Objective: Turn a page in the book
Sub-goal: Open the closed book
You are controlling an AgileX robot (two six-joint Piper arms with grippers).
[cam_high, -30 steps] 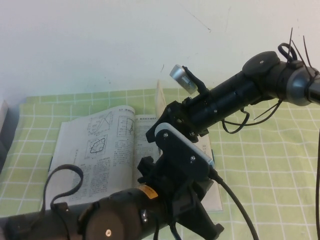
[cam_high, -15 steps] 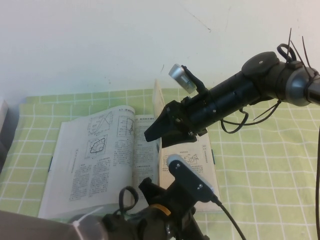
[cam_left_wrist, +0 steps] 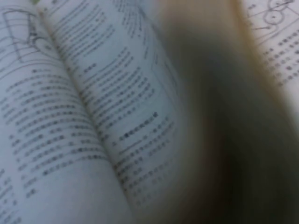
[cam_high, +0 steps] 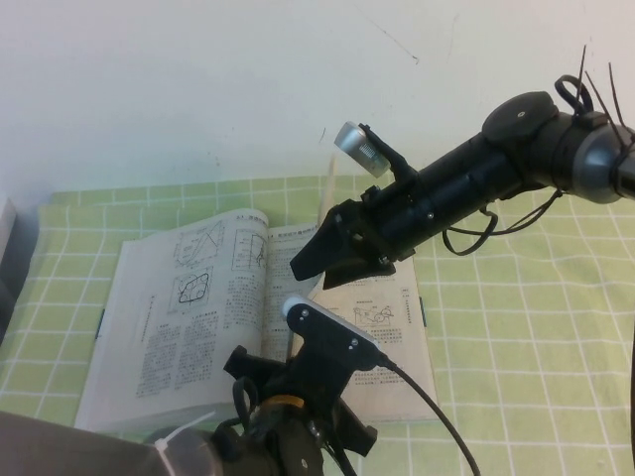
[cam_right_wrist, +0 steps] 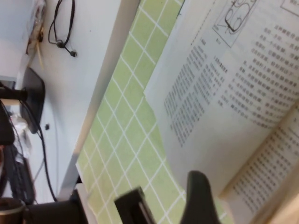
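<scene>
The book [cam_high: 189,327] lies open on the green checked cloth. The page [cam_high: 326,196] stands lifted near the spine, behind my right gripper [cam_high: 310,264]. This gripper reaches in from the right, hangs over the middle of the book, and is open at the raised page. In the right wrist view one dark finger [cam_right_wrist: 198,198] shows beside the raised page [cam_right_wrist: 268,179], with the flat left-hand leaf [cam_right_wrist: 224,93] beyond. My left gripper is hidden under its own wrist [cam_high: 327,342] at the book's near edge. The left wrist view shows blurred text pages [cam_left_wrist: 70,116] very close.
The cloth [cam_high: 526,327] covers the table up to a white wall behind. A dark object [cam_high: 8,268] sits at the far left edge. The right wrist view shows a bare white tabletop with cables [cam_right_wrist: 63,28] past the cloth.
My left arm has dropped back toward the near edge, uncovering the right-hand side of the book. The right gripper has barely moved and the page stays raised.
</scene>
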